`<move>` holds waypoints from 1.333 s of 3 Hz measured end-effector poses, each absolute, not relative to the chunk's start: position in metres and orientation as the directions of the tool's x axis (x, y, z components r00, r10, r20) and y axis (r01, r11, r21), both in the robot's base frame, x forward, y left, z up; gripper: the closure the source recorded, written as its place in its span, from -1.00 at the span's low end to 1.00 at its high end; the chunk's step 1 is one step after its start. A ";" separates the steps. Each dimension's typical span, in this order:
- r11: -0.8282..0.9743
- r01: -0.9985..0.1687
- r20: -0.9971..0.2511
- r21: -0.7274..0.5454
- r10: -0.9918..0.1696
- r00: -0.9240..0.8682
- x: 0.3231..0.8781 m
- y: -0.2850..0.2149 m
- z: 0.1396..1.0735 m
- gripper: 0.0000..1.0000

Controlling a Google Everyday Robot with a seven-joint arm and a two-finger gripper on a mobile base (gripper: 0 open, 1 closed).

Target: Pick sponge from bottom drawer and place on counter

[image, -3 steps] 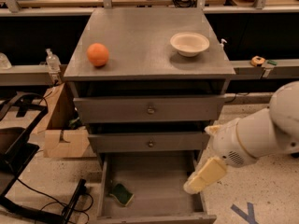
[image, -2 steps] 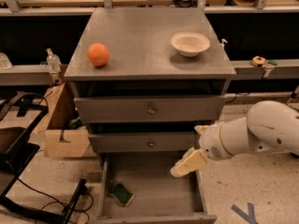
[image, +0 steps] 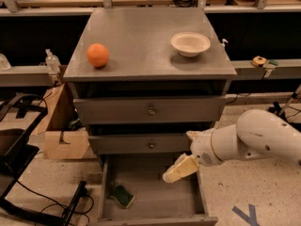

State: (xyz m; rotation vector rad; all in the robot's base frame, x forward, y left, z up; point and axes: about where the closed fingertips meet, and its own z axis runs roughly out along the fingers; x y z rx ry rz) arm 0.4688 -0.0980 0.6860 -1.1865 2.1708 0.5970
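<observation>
The bottom drawer (image: 197, 192) is pulled open below two closed grey drawers with round knobs. The sponge (image: 123, 196), dark green with a yellow foam edge, lies flat in the drawer's front left corner. My gripper (image: 176, 171), cream-coloured at the end of a white arm coming in from the right, hangs over the drawer's middle-right, above the tray floor and well to the right of the sponge. It holds nothing that I can see. The counter (image: 141, 51) is the grey cabinet top above.
An orange (image: 97, 55) sits on the counter's left side and a white bowl (image: 190, 43) on its right. A cardboard box (image: 59, 135) and black cables lie on the floor left of the cabinet. Wooden benches run behind.
My gripper and arm have moved left, from beside the drawer's right wall to over the drawer's middle-right, closer to the sponge. The sponge, orange and bowl have not moved.
</observation>
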 end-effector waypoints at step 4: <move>0.639 -0.769 -0.752 0.011 -0.501 -0.428 0.578 -0.028 0.468 -1.00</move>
